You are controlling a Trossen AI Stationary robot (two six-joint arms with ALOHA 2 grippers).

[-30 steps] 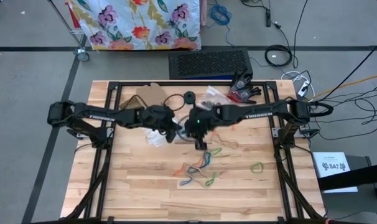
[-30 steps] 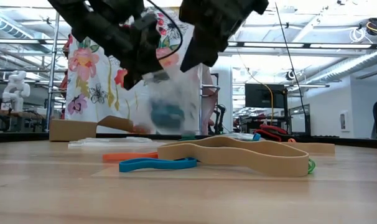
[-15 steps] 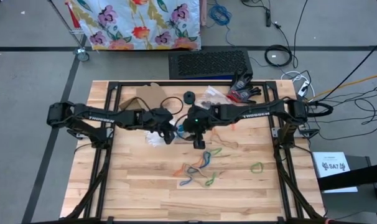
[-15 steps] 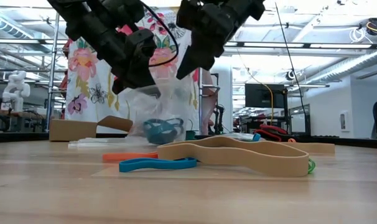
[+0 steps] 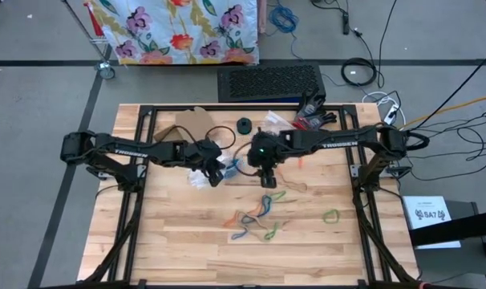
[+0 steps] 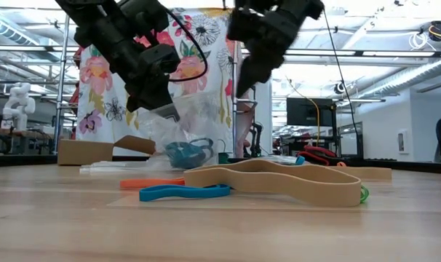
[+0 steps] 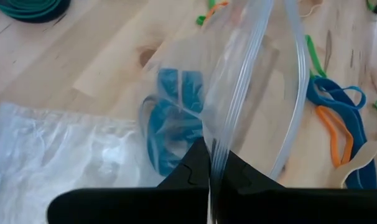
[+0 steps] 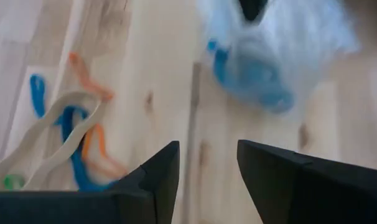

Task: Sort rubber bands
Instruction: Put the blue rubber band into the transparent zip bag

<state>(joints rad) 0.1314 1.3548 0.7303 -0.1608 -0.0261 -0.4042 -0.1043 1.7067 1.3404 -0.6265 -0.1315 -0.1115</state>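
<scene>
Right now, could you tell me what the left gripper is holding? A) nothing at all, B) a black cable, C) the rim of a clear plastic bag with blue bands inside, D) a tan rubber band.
C: in the left wrist view the left gripper is shut on the rim of the clear plastic bag, with blue rubber bands visible inside it.
</scene>
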